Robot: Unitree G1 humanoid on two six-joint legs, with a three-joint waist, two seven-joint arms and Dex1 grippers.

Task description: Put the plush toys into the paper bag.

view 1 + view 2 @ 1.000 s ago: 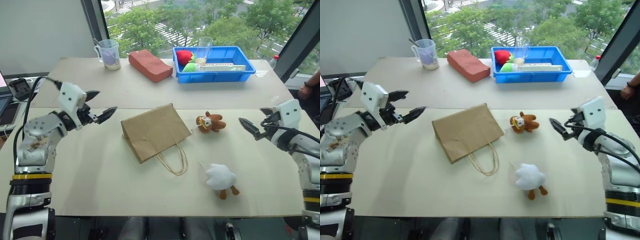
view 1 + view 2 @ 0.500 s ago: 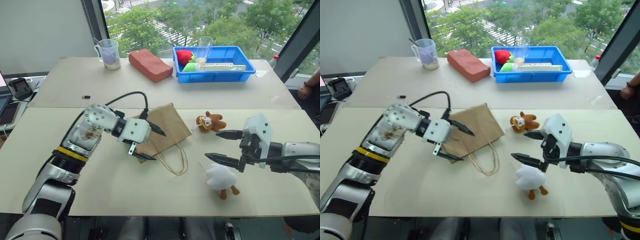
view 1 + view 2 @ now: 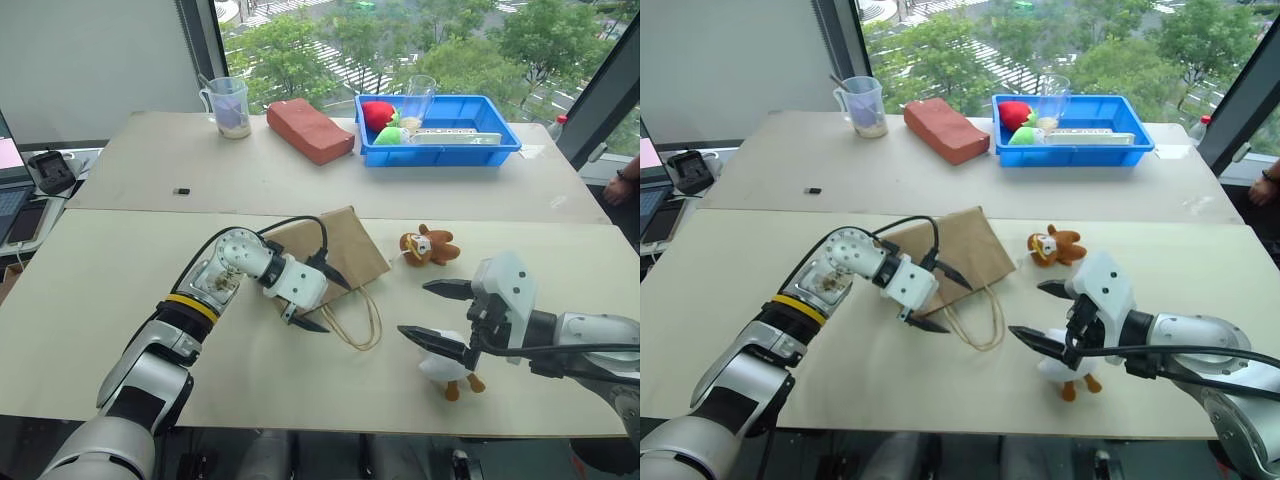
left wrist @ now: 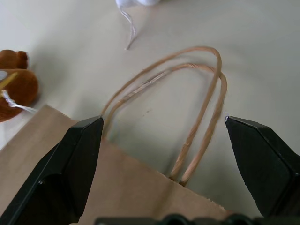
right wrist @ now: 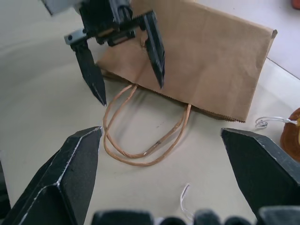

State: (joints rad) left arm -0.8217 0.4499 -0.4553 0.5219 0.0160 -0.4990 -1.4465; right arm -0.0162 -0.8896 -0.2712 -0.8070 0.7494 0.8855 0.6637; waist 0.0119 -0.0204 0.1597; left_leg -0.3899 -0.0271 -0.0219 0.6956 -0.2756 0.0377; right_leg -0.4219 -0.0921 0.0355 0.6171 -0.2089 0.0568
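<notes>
The brown paper bag (image 3: 335, 245) lies flat on the near table, its cord handles (image 3: 357, 322) looped toward me. My left gripper (image 3: 333, 306) hovers open at the bag's mouth, one finger over the paper and one beside the handles (image 4: 199, 93). The brown teddy bear (image 3: 428, 245) lies to the right of the bag. The white fluffy bird (image 3: 447, 368) lies nearer me, partly hidden under my right gripper (image 3: 414, 308). That gripper is open and empty just above the bird, pointing at the bag (image 5: 211, 56).
On the far table stand a reddish brick (image 3: 310, 130), a blue bin (image 3: 440, 156) holding toys and a glass, and a measuring cup (image 3: 228, 105). A small black item (image 3: 180, 190) lies at the table's left. Electronics (image 3: 45, 170) sit beyond the left edge.
Both arms have swung inward from the table's sides. The left gripper came down to the bag's mouth, and the right gripper drew in over the white bird. Both stayed open.
</notes>
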